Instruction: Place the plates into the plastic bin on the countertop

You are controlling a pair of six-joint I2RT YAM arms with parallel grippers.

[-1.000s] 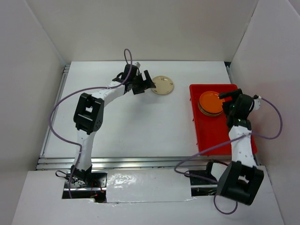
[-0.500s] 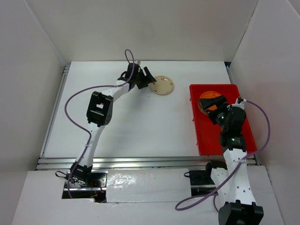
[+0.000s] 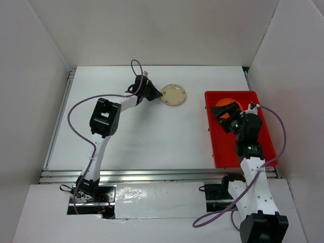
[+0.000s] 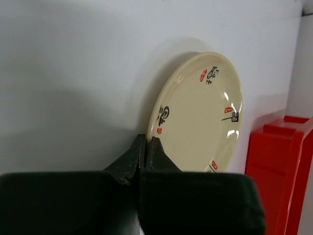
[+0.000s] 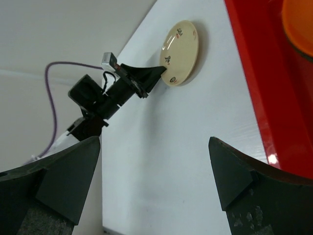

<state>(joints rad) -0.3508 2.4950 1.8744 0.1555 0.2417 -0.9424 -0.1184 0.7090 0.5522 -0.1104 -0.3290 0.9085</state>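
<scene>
My left gripper (image 4: 146,147) is pinched shut on the near rim of the cream plate (image 4: 200,115), which lies on the white countertop (image 3: 147,136) left of the red bin (image 3: 223,152). A second ago those jaws stood wide beside it. Its small black-and-red marks look like characters, but I cannot read them. My right gripper (image 3: 225,112) gapes wide above the bin's orange plate (image 5: 299,22).

The left gripper's (image 4: 146,143) closed tips hide the cream plate's (image 4: 200,112) near rim; under the right gripper (image 3: 224,115), most of the orange plate (image 3: 224,102) is hidden.
</scene>
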